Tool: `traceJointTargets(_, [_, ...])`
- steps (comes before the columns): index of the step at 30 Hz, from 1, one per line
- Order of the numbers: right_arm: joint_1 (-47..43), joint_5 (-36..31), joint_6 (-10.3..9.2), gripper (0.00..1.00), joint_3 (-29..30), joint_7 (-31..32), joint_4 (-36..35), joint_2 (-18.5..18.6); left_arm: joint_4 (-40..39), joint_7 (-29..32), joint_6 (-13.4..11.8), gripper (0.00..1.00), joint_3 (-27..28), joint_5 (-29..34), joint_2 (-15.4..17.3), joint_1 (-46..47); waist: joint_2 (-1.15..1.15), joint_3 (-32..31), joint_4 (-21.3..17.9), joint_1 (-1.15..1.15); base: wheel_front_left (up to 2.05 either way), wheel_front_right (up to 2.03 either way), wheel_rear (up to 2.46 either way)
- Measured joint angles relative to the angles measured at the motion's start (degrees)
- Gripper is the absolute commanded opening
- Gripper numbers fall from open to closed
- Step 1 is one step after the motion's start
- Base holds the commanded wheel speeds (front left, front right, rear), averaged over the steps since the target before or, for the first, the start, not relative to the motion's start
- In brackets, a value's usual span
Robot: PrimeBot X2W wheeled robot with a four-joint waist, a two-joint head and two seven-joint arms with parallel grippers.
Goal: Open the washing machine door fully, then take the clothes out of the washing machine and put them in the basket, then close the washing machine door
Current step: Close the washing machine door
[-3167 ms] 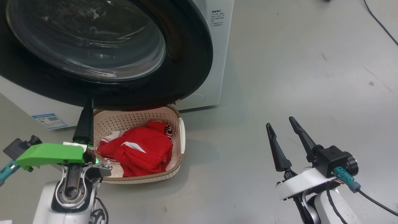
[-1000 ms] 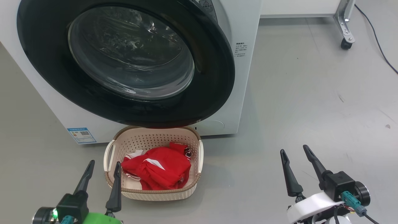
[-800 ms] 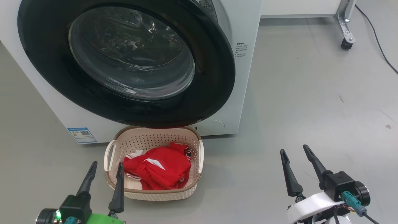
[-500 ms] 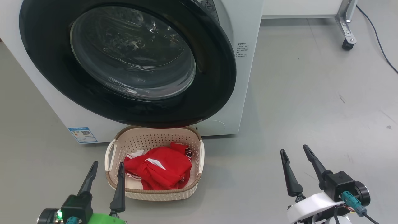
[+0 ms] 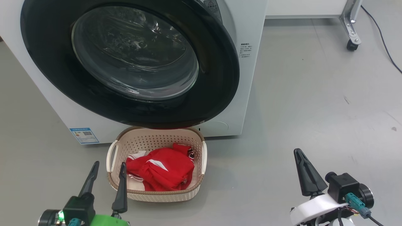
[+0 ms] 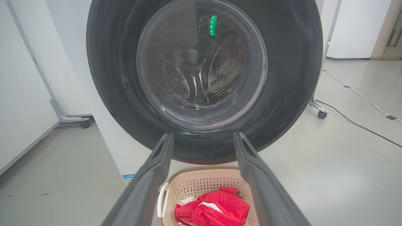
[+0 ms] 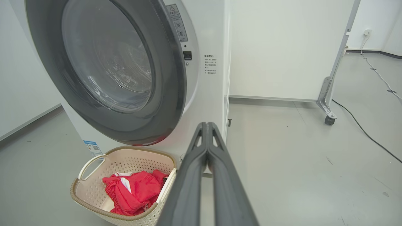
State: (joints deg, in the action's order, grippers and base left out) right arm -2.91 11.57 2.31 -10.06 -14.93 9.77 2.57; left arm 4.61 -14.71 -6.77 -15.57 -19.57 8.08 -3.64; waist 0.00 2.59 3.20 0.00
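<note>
The red clothes [image 5: 160, 171], with white trim, lie crumpled inside the cream basket [image 5: 157, 196]. The basket stands on the grey floor [image 5: 298, 94] just in front of the white washing machine [image 5: 251, 78], below the bottom edge of the washing machine door [image 5: 216, 78]. The round black door with its glass window stands off the machine's front, ajar. A small blue label [image 5: 84, 135] is stuck near the machine's lower corner, left of the basket. The left gripper [image 5: 110, 164] is near the basket's left end, fingers spread apart and holding nothing. The right gripper [image 5: 299, 152] is well apart to the right over bare floor, fingers pressed together, empty. A wheeled metal leg [image 5: 351, 31] and a dark cable [image 5: 380, 34] lie beyond.
</note>
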Motion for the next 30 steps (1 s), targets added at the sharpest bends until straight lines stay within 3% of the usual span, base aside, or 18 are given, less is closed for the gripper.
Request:
traceJointTargets(10, [1.4,0.4,0.85,0.00,-1.3,0.0,-0.2,0.0,-1.6,0.0,0.0,1.00,0.5,1.5,-0.5,0.1,0.00,2.3,0.3,0.00,0.00,0.00,0.00])
traceJointTargets(30, [18.4,-1.6,3.28,0.00,-3.3,0.0,-0.8,2.9,-4.9,0.0,0.0,1.00,-0.7,4.0,-2.9,6.3,0.00,12.0,3.4,0.00,0.00,0.00,0.00])
